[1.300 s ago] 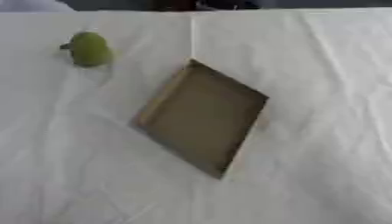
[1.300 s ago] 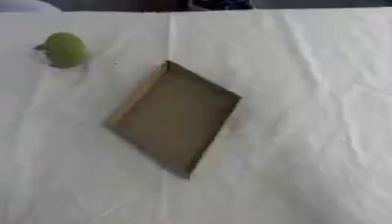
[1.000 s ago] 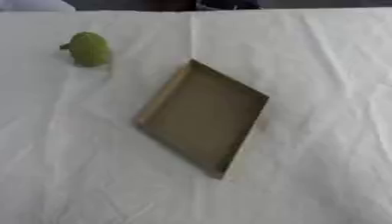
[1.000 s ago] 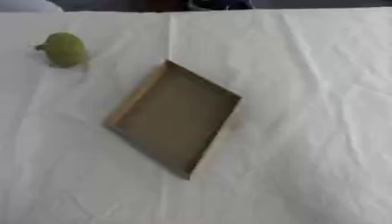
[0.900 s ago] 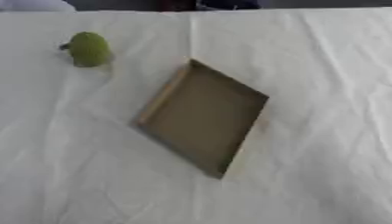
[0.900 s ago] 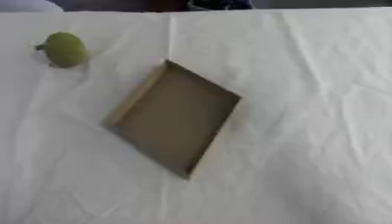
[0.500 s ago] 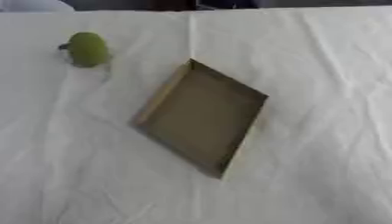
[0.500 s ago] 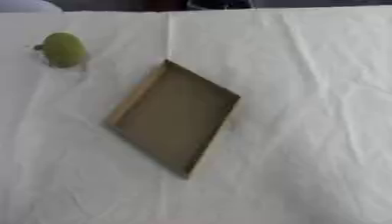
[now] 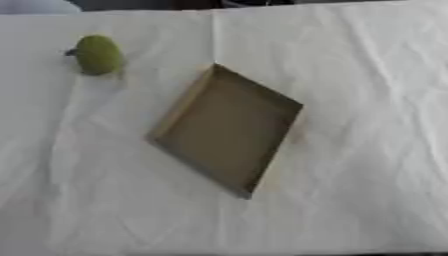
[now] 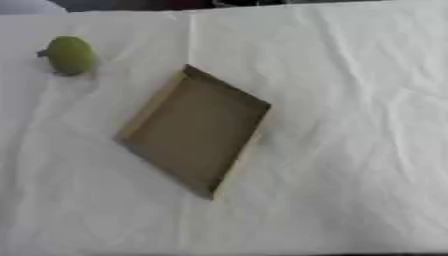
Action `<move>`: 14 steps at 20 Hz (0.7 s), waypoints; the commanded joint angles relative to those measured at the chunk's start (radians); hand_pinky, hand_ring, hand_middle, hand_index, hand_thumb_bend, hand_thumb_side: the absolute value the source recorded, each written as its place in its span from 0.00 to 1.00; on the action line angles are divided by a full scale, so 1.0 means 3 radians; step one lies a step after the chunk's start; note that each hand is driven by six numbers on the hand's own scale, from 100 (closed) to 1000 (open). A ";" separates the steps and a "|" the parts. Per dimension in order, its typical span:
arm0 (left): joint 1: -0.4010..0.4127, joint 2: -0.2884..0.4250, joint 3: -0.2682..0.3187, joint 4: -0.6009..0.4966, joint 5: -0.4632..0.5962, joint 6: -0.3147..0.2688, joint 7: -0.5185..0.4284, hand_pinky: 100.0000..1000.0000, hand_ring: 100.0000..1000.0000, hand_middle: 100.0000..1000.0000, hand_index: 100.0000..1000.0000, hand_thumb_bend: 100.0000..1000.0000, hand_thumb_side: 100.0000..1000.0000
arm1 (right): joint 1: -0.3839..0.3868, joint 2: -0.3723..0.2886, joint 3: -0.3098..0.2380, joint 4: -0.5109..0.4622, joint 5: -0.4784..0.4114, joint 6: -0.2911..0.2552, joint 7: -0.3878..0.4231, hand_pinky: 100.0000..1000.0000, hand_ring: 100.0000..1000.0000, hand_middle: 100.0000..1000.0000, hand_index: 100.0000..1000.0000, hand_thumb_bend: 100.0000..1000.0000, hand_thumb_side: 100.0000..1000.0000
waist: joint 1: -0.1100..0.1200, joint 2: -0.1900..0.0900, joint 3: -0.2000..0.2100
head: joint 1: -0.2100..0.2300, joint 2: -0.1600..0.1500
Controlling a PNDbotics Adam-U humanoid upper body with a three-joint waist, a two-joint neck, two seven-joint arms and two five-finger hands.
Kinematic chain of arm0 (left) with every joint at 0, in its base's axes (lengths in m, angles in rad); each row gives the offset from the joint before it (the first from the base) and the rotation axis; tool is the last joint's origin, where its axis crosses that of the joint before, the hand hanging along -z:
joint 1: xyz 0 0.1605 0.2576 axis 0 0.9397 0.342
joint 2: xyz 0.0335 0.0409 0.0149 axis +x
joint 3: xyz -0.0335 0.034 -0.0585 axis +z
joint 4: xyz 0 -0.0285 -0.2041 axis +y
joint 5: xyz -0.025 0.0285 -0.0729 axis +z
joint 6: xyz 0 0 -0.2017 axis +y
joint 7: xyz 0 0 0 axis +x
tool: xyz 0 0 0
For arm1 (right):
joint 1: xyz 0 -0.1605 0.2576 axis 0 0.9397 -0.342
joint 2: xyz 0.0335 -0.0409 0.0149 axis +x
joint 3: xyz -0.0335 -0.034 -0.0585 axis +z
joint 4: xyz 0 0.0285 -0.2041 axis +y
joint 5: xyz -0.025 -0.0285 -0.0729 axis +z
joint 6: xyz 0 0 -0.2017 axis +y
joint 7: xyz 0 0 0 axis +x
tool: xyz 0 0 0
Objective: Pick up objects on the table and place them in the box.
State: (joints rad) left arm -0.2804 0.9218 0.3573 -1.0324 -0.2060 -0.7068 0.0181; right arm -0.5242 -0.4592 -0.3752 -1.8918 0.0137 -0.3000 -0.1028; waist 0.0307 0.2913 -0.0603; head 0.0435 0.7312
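Big white table cloth (image 9: 367,150) covers the whole table. Brown box (image 9: 229,129) sits in the middle, turned like a diamond, w/ nothing inside it. Small green fruit (image 9: 97,54), maybe a pear, lies well apart from the box, up & to the left of it. No robot hand shows in either view, so can't say if left or right hand is open or closed, & can't give places from a hand. Task looks not started yet: the fruit needs picking up & putting in the box
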 commanded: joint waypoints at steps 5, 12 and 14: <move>-0.0368 0.0338 -0.0402 0.0395 -0.0500 -0.0384 -0.0338 0.81 0.89 0.83 0.93 0.23 0.05 | -0.0052 -0.0066 0.0023 -0.0049 -0.0041 -0.0006 0.0042 0.74 0.64 0.66 0.76 0.00 0.22 | 0.0014 -0.0092 -0.0021 | 0.0056 0.0030; -0.0737 0.0191 -0.0653 0.0420 -0.0667 -0.0429 -0.0577 0.81 0.89 0.83 0.93 0.25 0.07 | -0.0056 -0.0054 0.0045 -0.0036 -0.0060 -0.0015 0.0071 0.74 0.64 0.66 0.76 0.00 0.22 | 0.0013 -0.0115 -0.0033 | 0.0102 0.0047; -0.0844 0.0120 -0.0698 0.0403 -0.0695 -0.0398 -0.0652 0.81 0.89 0.83 0.93 0.24 0.07 | -0.0056 -0.0050 0.0050 -0.0033 -0.0063 -0.0016 0.0077 0.74 0.64 0.66 0.76 0.00 0.21 | 0.0012 -0.0120 -0.0033 | 0.0114 0.0051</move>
State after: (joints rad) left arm -0.5188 0.9319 0.1513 -0.9010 -0.4089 -0.8292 -0.1640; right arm -0.5278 -0.4575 -0.3593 -1.8915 0.0009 -0.3030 -0.0834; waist 0.0340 0.2767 -0.0699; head 0.0727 0.7412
